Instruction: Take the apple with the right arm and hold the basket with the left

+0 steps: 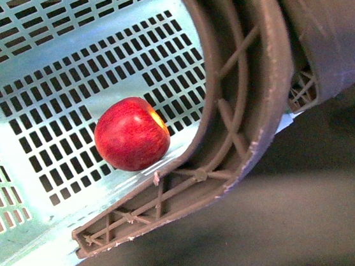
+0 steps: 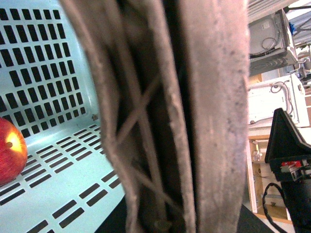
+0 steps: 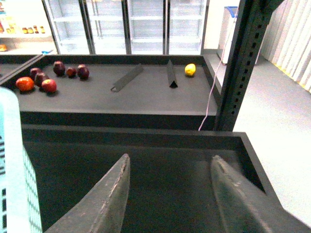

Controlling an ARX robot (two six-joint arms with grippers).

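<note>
The glossy red apple (image 1: 131,134) lies on the slotted floor of the pale mint-blue basket (image 1: 63,88), close to its near rim. A curved brown ribbed handle (image 1: 244,99) arcs over the rim right beside the apple. In the left wrist view the same handle (image 2: 170,121) fills the picture; my left gripper is shut on it and its fingers are mostly hidden. The apple (image 2: 10,149) shows at that view's edge. My right gripper (image 3: 170,162) stands open over a dark tray with nothing between its fingers; a strip of the basket (image 3: 12,160) lies beside it.
Beyond the right gripper a black shelf (image 3: 146,92) carries several dark red fruits (image 3: 48,77), a yellow lemon (image 3: 190,69) and two black dividers. A black perforated post (image 3: 240,68) rises beside it. Glass-door fridges (image 3: 126,24) stand behind.
</note>
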